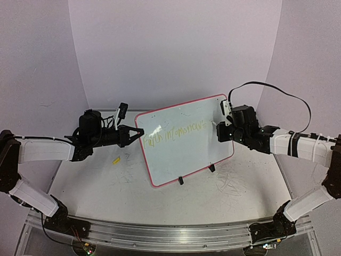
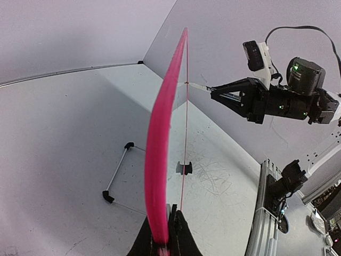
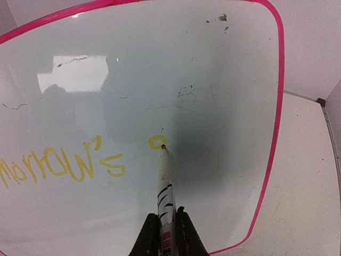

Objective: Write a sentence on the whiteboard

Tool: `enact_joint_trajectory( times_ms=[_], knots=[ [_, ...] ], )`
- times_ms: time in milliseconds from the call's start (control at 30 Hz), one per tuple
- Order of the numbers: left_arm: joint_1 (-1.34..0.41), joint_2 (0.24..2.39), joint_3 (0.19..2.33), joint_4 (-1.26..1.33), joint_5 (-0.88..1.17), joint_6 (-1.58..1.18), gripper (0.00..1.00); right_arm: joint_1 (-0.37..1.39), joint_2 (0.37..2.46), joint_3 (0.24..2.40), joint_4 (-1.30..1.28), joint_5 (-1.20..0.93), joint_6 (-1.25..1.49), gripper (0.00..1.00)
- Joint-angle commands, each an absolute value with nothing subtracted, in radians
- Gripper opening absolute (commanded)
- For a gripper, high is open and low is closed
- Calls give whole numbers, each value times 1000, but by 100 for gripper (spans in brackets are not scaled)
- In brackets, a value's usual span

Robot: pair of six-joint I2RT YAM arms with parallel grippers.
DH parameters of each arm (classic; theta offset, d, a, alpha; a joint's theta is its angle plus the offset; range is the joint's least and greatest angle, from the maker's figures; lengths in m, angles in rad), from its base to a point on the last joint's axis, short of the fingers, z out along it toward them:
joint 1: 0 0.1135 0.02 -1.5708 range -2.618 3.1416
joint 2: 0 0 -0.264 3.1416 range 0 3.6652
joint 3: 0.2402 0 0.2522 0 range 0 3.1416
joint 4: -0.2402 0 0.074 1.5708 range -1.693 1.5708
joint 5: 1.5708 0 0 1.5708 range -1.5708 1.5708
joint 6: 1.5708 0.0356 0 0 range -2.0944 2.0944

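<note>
The whiteboard (image 1: 184,140) stands tilted mid-table on two black clip feet, with a red-pink rim. My left gripper (image 1: 137,134) is shut on its left edge; in the left wrist view the pink rim (image 2: 158,160) runs up from between the fingers of my left gripper (image 2: 164,242). The yellow-green sentence (image 1: 175,132) crosses the board; its end, "morrow's" (image 3: 58,165), shows in the right wrist view. My right gripper (image 3: 166,226) is shut on a white marker (image 3: 165,192) whose tip touches the board (image 3: 224,80) at a small new yellow letter (image 3: 156,142).
A small yellow piece (image 1: 115,159) lies on the table left of the board. Grey scribble marks (image 1: 234,184) cover the table near the right. A wire stand (image 2: 118,173) lies behind the board. An aluminium rail (image 1: 165,234) runs along the near edge.
</note>
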State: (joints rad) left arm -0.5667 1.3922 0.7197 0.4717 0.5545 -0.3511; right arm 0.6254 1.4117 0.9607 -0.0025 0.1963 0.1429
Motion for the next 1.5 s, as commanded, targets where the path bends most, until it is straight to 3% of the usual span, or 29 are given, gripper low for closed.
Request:
enact_joint_trajectory(
  times_ms=[0, 900, 1167, 1467],
  knots=[
    [-577, 1396, 742, 404, 530, -261, 0, 627, 1408, 997, 7, 238, 155, 0],
    [-578, 1399, 739, 402, 529, -255, 0, 628, 1353, 896, -50, 172, 167, 0],
    [-578, 1408, 748, 402, 530, -256, 0, 629, 1374, 954, -8, 81, 152, 0],
    [-578, 1397, 741, 400, 521, -256, 0, 574, 1287, 925, -8, 143, 152, 0]
  ],
)
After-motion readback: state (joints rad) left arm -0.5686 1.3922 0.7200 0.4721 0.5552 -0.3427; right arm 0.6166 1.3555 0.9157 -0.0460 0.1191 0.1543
